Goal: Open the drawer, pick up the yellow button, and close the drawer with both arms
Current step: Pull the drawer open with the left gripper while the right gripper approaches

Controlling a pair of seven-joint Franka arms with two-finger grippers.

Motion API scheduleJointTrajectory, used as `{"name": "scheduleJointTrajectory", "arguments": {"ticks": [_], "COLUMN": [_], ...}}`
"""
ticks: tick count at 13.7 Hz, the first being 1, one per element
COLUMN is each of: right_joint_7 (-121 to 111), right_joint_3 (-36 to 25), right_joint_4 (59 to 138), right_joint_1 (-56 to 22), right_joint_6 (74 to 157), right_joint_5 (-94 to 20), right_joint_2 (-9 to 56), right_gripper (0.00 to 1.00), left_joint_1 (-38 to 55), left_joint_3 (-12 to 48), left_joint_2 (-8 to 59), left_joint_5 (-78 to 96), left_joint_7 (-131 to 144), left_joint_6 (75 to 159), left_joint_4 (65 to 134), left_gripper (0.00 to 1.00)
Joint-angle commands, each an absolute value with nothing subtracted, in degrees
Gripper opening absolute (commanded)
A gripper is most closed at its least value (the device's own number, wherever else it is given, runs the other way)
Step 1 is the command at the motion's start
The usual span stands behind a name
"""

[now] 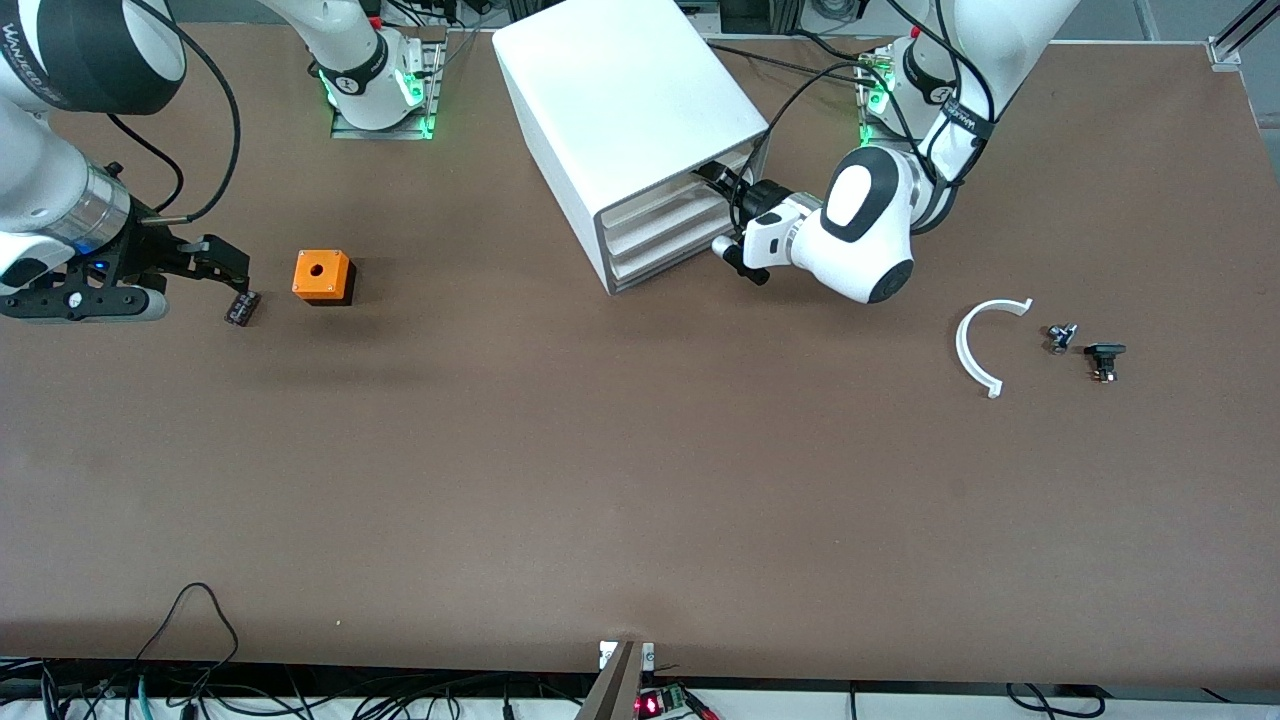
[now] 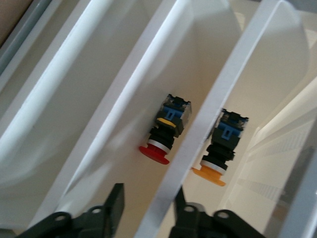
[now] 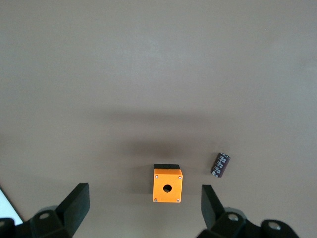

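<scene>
left tool (image 2: 148,210) level at drawer (image 2: 193,129) rim — fingers astride

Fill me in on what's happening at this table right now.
The left gripper is at the front of the white cabinet, its fingers either side of a drawer's front rim. In the white trays the left wrist view shows an orange-capped button and a red-capped one. The right gripper waits, open, over the table beside the orange cube and a small dark cylinder.
</scene>
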State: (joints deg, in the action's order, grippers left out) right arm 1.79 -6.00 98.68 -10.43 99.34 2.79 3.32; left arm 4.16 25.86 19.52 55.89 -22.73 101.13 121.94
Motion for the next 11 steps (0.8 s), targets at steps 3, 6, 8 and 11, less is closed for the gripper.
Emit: {"name": "scheduleJointTrajectory", "arguments": {"ticks": [3,6,8,11], "right_joint_7": [0.88,0.88,0.44,-4.47], "right_joint_3": [-5.62,-5.28,-5.19,-5.19], "right_joint_4": [95.29,90.37,87.81,84.83], "right_joint_1": [-12.12,-14.76,-16.51,-18.98], "right_joint_6": [99.14,99.23,99.49,99.84], "right_joint_5": [-0.69,-1.75,-2.72,-8.77], "right_joint_2": [5.87,9.57,11.68,15.28], "right_gripper": [1.0,1.0,1.0,1.0], "left_joint_1": [-0.51,-1.76,-2.55,-2.64], "left_joint_3": [25.76,20.49,18.29,16.09], "left_joint_2": [17.75,17.84,18.19,18.55], "left_joint_5": [55.55,55.46,55.37,55.63], "left_joint_7": [-23.99,-24.08,-24.0,-23.91], "left_joint_6": [102.66,104.41,107.39,112.31], "left_joint_4": [123.75,122.35,120.77,119.62], "left_gripper": [0.0,0.0,0.0,0.0]}}
